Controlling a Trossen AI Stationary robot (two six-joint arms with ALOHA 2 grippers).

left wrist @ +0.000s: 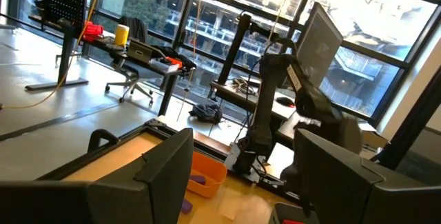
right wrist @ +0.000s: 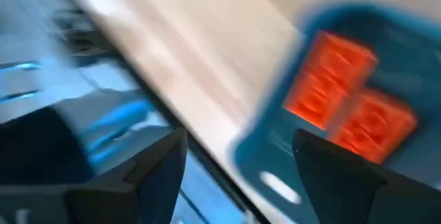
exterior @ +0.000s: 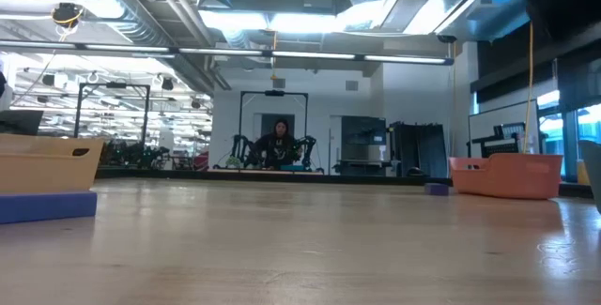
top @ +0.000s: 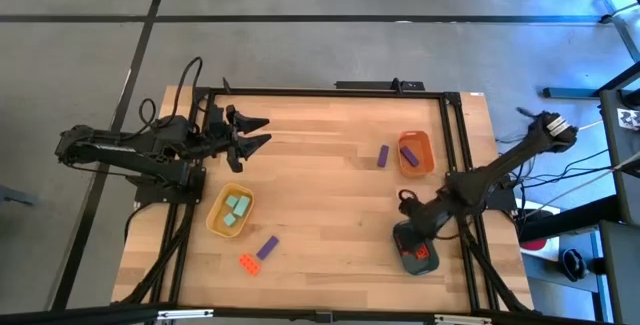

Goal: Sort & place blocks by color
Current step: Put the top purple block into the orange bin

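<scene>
Counting blocks: three purple (top: 383, 156), three red-orange (top: 248, 262), three pale teal (top: 236, 210).

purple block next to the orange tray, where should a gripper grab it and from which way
From straight above, fingers closing across its short width. The purple block lies flat on bare table, long axis running roughly away from the front edge, apart from the orange tray, so both long faces look free. The right gripper is nearer.

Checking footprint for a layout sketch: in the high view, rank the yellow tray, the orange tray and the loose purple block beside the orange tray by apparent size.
1. Yellow tray, largest, though only slightly.
2. Orange tray, close enough to be unsure.
3. Purple block, clearly smallest.
</scene>
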